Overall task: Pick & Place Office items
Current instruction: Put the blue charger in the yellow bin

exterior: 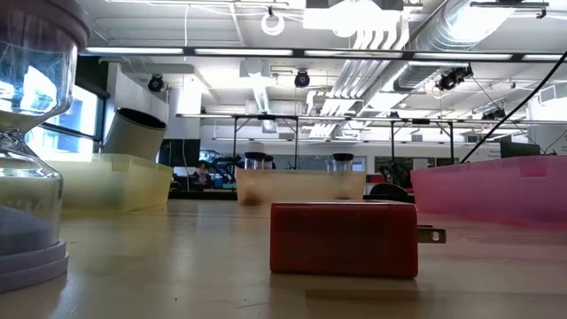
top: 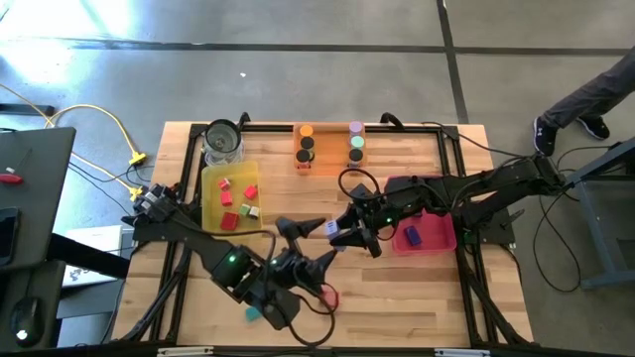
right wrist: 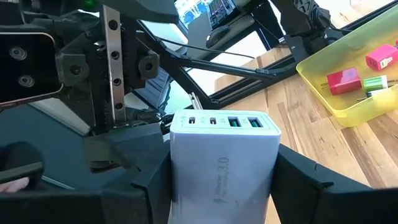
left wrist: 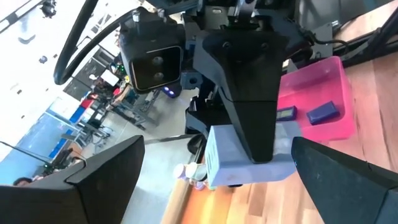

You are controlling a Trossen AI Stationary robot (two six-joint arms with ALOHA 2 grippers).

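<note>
Red block point(exterior: 344, 239) sits nearest on worktop point(top: 397, 288); right tool point(top: 342, 234) grips lavender charger block point(right wrist: 224, 165) mid-worktop, left tool point(top: 306, 245) spread wide beside it.

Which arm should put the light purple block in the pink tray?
Probably right: the right gripper grips the light purple block beside the pink tray. The left gripper is open, empty, farther off.

Held plastic charger block point(right wrist: 224, 158): you see lavender.
Translucent tray by the jar point(top: 213, 213): yellow.
Translucent tray on the right point(top: 442, 236): pink.
Plug block on the tabletop point(exterior: 344, 239): red.
</note>
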